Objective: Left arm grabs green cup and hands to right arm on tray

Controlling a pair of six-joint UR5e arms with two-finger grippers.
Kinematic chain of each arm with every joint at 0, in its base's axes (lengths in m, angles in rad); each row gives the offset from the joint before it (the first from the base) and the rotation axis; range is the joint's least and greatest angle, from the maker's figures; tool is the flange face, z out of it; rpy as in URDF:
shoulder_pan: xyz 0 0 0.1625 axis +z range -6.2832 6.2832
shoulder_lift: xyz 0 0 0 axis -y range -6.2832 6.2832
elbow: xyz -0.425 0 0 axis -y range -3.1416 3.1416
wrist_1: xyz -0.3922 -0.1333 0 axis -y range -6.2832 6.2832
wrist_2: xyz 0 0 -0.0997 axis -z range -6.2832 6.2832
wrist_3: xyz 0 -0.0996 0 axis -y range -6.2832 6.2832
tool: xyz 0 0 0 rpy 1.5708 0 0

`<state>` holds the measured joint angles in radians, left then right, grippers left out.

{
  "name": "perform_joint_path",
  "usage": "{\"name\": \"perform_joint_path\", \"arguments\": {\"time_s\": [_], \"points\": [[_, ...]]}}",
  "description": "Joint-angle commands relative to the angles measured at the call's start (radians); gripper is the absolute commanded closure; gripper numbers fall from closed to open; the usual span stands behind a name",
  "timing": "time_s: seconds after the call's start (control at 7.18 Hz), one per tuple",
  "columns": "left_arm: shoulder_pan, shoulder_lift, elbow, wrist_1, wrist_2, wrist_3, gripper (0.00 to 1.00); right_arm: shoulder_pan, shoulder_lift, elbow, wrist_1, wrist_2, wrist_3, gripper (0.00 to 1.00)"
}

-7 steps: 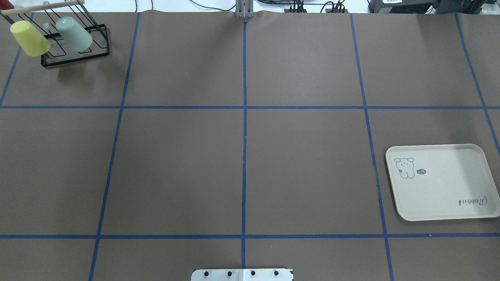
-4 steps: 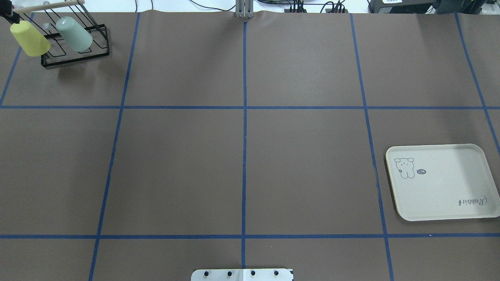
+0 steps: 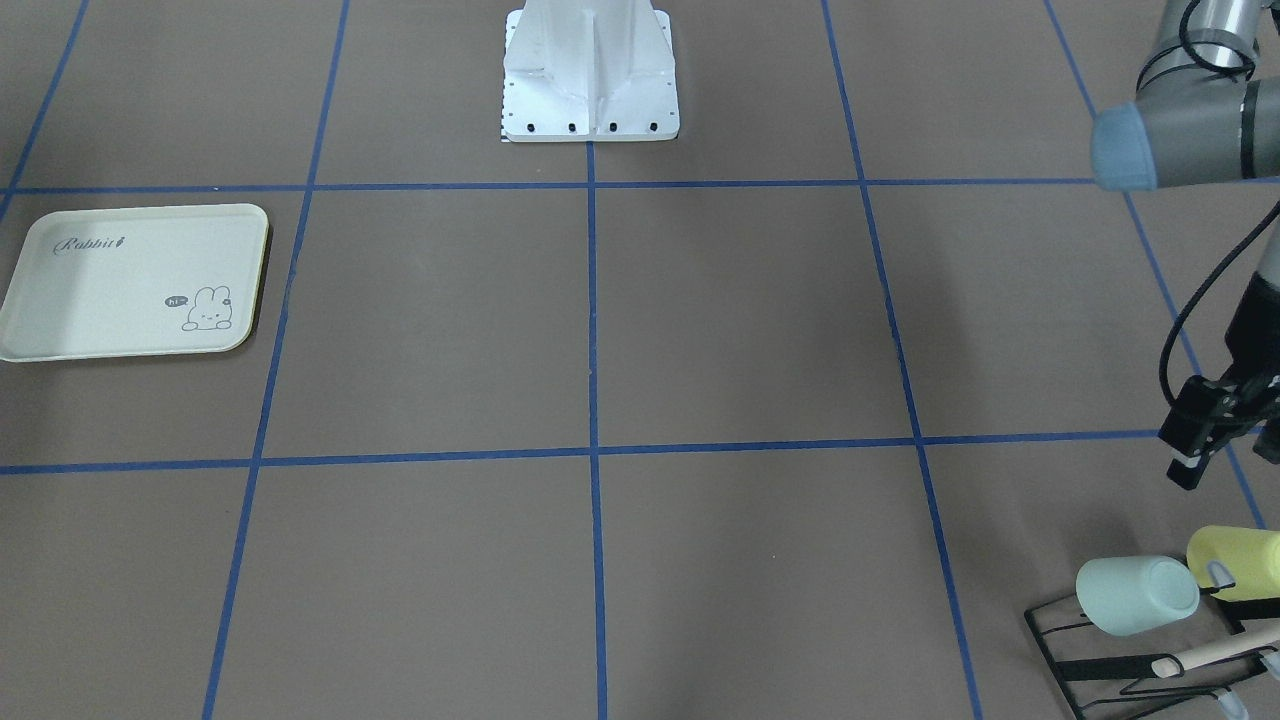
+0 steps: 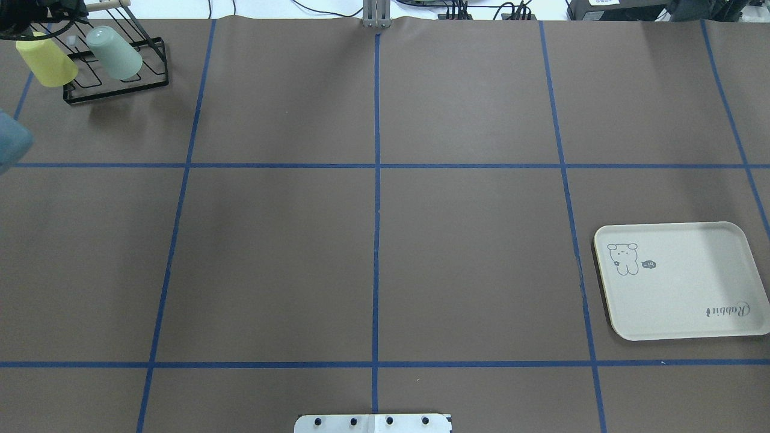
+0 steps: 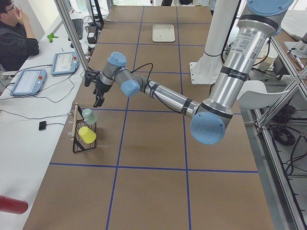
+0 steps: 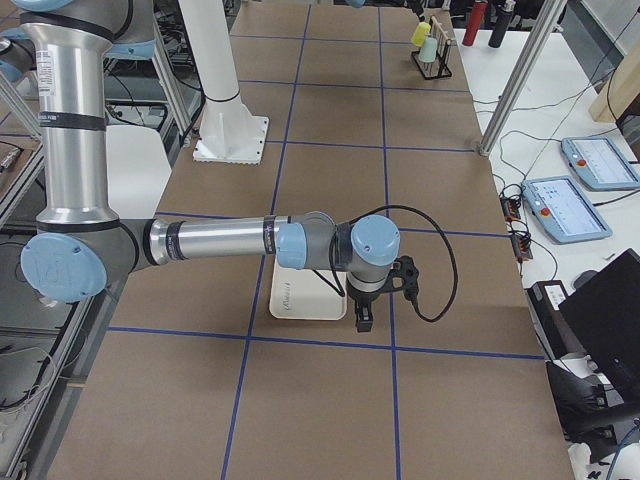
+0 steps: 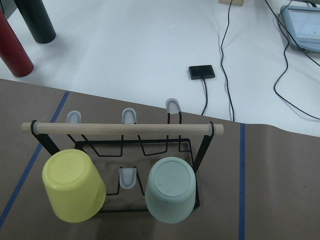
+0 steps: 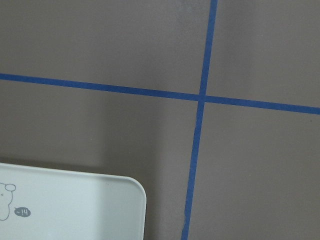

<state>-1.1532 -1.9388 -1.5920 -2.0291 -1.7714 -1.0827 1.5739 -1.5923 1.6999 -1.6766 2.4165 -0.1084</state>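
The green cup (image 7: 170, 189) hangs mouth-down and tilted on a black wire rack (image 7: 122, 128), beside a yellow cup (image 7: 73, 185). The rack stands at the table's far left corner, and the green cup (image 4: 114, 53) also shows there in the overhead view. My left gripper (image 5: 98, 101) hovers above and just short of the rack, pointing down. Only part of it shows at the front view's right edge (image 3: 1190, 468), but its jaws stand open. My right gripper (image 6: 362, 320) hangs over the near edge of the cream tray (image 4: 680, 279). It shows only in the exterior right view.
The robot base (image 3: 590, 70) stands at the table's middle edge. Red (image 7: 15, 50) and black (image 7: 35, 20) cylinders stand on the white bench beyond the rack. An operator (image 5: 17, 38) sits by teach pendants (image 5: 29, 81). A metal frame post (image 5: 72, 33) rises near the rack.
My left arm has come into the overhead view at its left edge and top left corner, closer to the rack. The cups and the tray have not moved.
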Motion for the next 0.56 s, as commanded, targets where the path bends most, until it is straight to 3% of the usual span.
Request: {"name": "perform_joint_path", "arguments": {"time_s": [0.0,0.42], "points": [[0.070,-0.009,0.026,-0.008,0.162,-0.124,0.00,0.000,0.000,0.001,0.000,0.000,0.001,0.00],[0.144,-0.043,0.073,0.000,0.294,-0.209,0.00,0.000,0.000,0.000,0.000,0.000,0.000,0.00]]}}
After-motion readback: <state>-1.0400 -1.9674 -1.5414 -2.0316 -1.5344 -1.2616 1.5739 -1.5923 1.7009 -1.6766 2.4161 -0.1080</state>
